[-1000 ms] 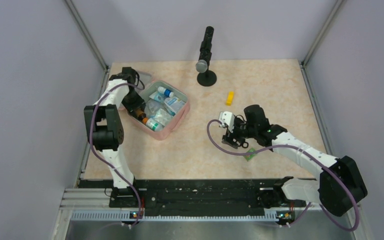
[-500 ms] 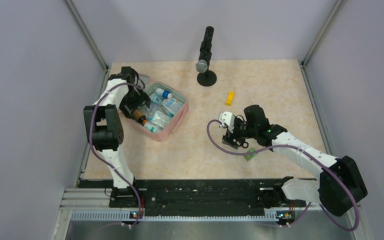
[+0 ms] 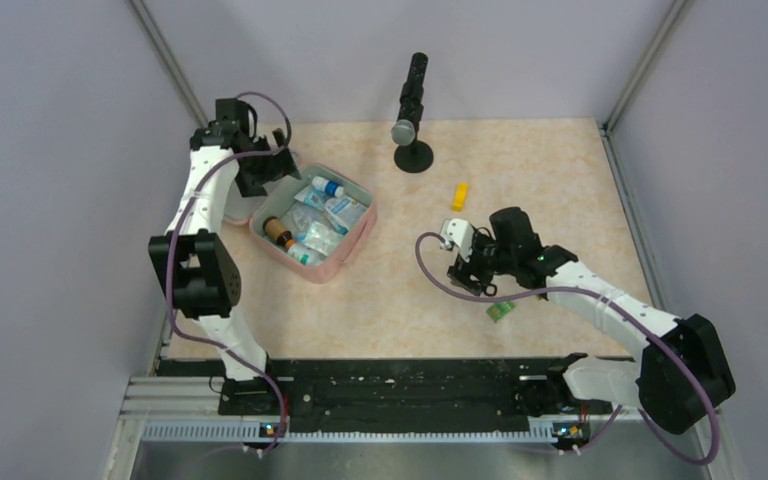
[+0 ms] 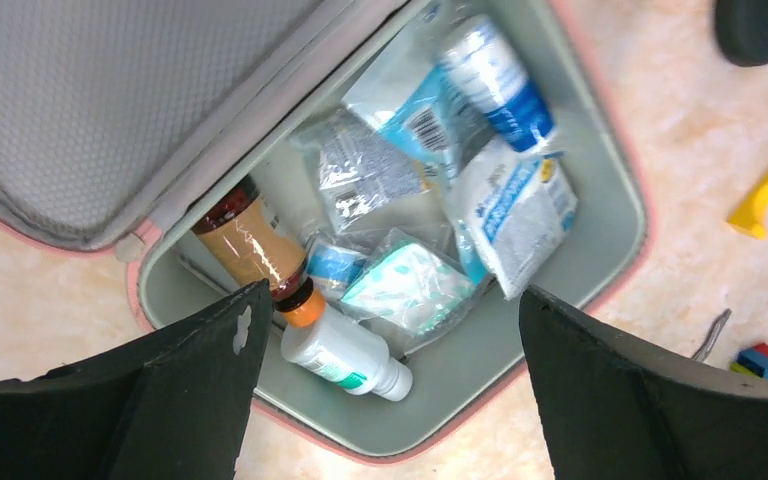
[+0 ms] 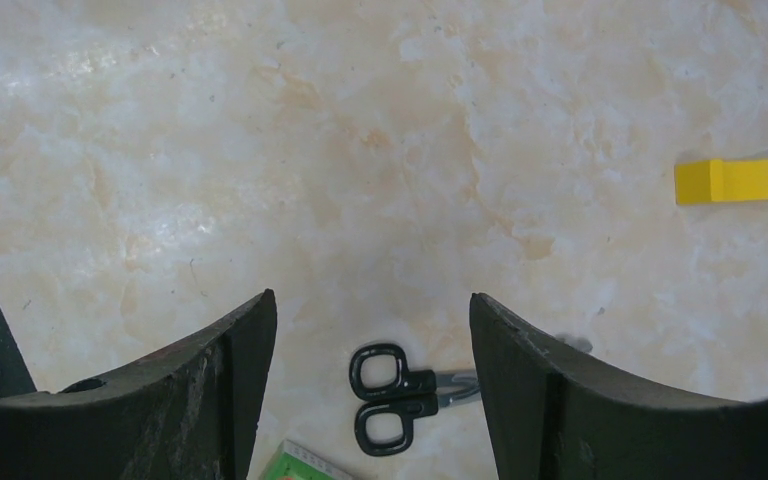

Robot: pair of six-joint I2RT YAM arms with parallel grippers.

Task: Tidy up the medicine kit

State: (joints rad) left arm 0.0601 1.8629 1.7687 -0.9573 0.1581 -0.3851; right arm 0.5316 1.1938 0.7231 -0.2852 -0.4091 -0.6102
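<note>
Kit first: the medicine kit (image 4: 582, 262) lies open on the table directly beneath my left gripper (image 4: 388, 300), its tray framed between the two fingers, and I see it well apart from the right gripper (image 5: 370, 300), off on that gripper's left in the overhead view. Left jaws are spread wide, hovering above the tray, holding nothing and touching nothing. Right jaws stand parted too, empty, low over bare tabletop; a pair of black-handled scissors (image 5: 400, 385) lies flat on the table in the gap between those fingers, clear of both, with a yellow block (image 5: 740, 178) out past one finger. Back to the kit: pink shell, rounded corners, pale grey inside, the lid (image 4: 110, 90) folded back past one left finger and showing its mesh-textured lining. The tray is crowded: a brown bottle (image 4: 250, 245) with an orange cap lies near the hinge, a white bottle (image 4: 345, 355) just beside that cap, and blue-and-white sachets (image 4: 510, 215) are heaped across the middle.
</note>
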